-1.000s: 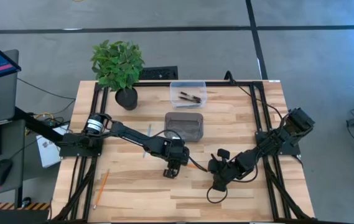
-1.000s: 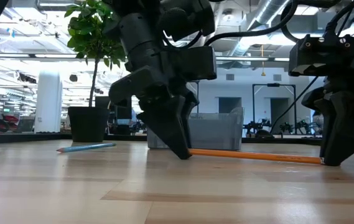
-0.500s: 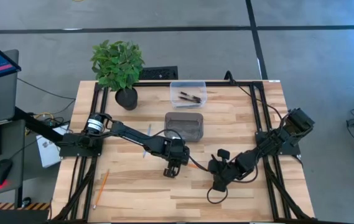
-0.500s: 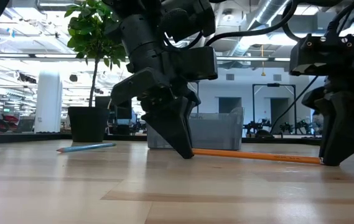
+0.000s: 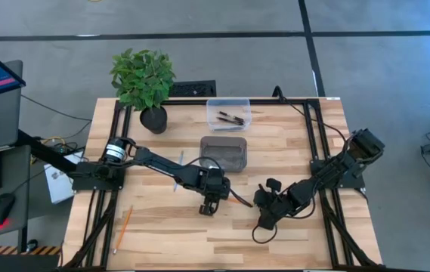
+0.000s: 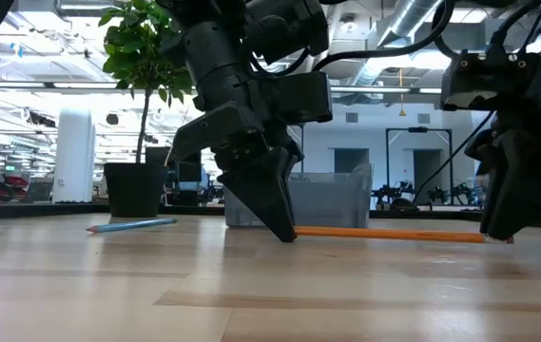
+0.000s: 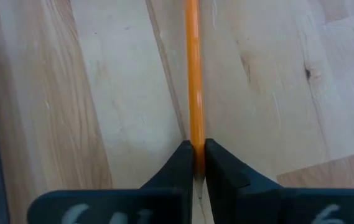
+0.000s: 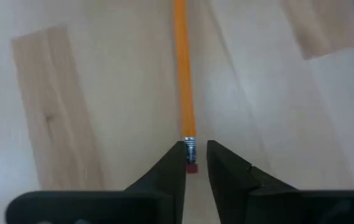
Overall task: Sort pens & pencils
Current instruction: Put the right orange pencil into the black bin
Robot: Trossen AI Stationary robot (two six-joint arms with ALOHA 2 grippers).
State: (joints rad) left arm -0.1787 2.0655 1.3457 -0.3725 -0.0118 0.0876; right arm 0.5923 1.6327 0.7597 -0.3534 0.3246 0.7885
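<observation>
A: Two changes since one second ago. The left gripper, then straddling the orange pencil with its fingers apart, is now clamped on that pencil's tip end. The right gripper, previously tight on the eraser end, now has its fingers slightly apart, with the eraser between them and not pinched.

B: Location of that pencil?

A: Flat on the table, just 5 o'clock of centre, running between the two grippers.

B: Item count?

A: Three pencils: the gripped one, a second orange pencil near the 8 o'clock corner, and one blue pencil at 9 o'clock of centre. The pens lie in the clear bin at 12 o'clock; at least two dark sticks show there, and the exact number cannot be told. One grey bin sits just centre-side of the clear bin. One potted plant stands at 11 o'clock.

B: Readable markings?

A: Pale marks on the body of each gripper are too blurred to read.
</observation>
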